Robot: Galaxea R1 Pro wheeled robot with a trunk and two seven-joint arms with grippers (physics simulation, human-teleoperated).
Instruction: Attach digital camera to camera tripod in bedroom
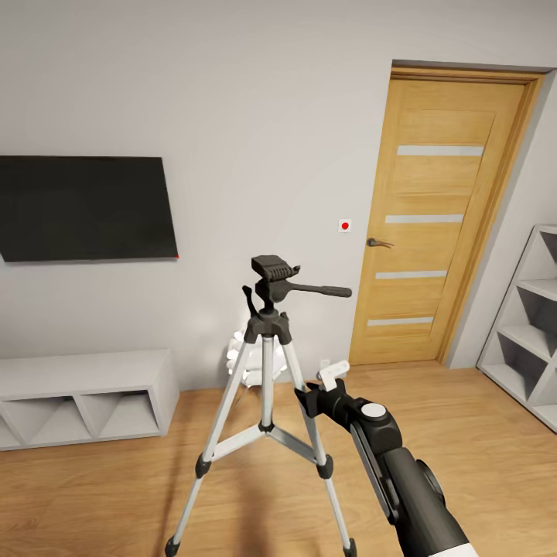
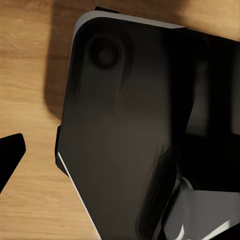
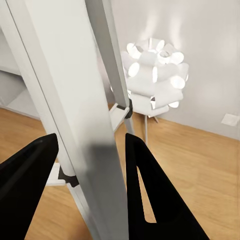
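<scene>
Head view: the right pincer (image 1: 311, 396) is reaching against a front leg of the camera tripod (image 1: 267, 363). Left wrist view: I cannot tell the left pincer's state. Right wrist view: spread fingers (image 3: 150, 190) are straddling that silver leg, the lamp (image 3: 155, 75) glowing beyond.

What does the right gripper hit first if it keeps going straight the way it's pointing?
Most likely the camera tripod: one silver leg stands right between the right gripper's fingers. They are spread either side of it; contact cannot be told. Beyond stands the white lamp.
</scene>
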